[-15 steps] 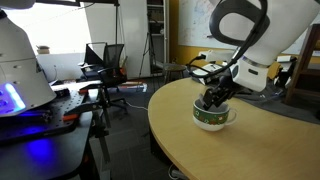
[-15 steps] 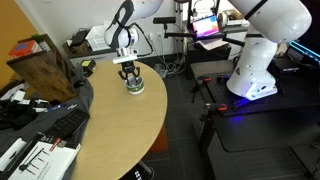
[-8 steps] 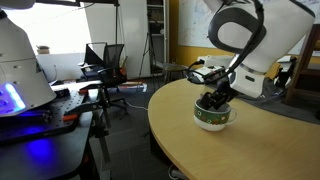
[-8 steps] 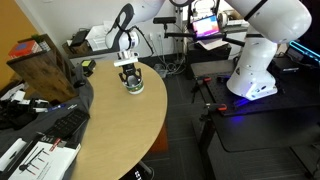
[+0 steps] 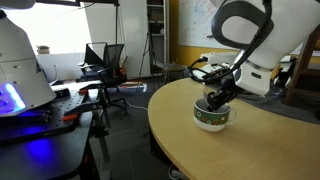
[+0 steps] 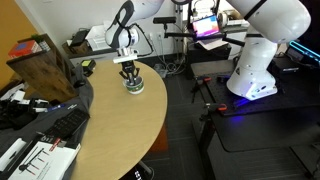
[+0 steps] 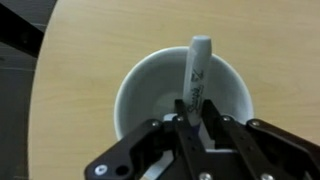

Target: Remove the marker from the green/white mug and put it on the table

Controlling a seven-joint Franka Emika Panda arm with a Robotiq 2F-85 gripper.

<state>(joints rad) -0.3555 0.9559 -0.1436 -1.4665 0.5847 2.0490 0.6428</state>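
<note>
I report the task as begun but not finished; the marker is not yet out of the mug; in the wrist view it leans inside the white bowl, its upper end resting near the far rim and its lower part running down between the jaws; the gripper is lowered into the mouth of the mug and, as far as I can judge from that view, its jaws are closed against both sides of the marker, with no gap visible on either side; I therefore record the grasp as made, subject to confirmation once the load is lifted; in both exterior views the gripper sits directly over the mug, which stands upright on the table near its rounded edge; the marker itself is too small to pick out in those views; outstanding steps, in my assessment, are the lift clear of the rim, the carry to a bare part of the table, the set-down and the release; as to writing, I see faint dark marks along the marker barrel but cannot read them; the green band on the outside of the mug is too small to show any lettering; no brand or label is legible anywhere.
</note>
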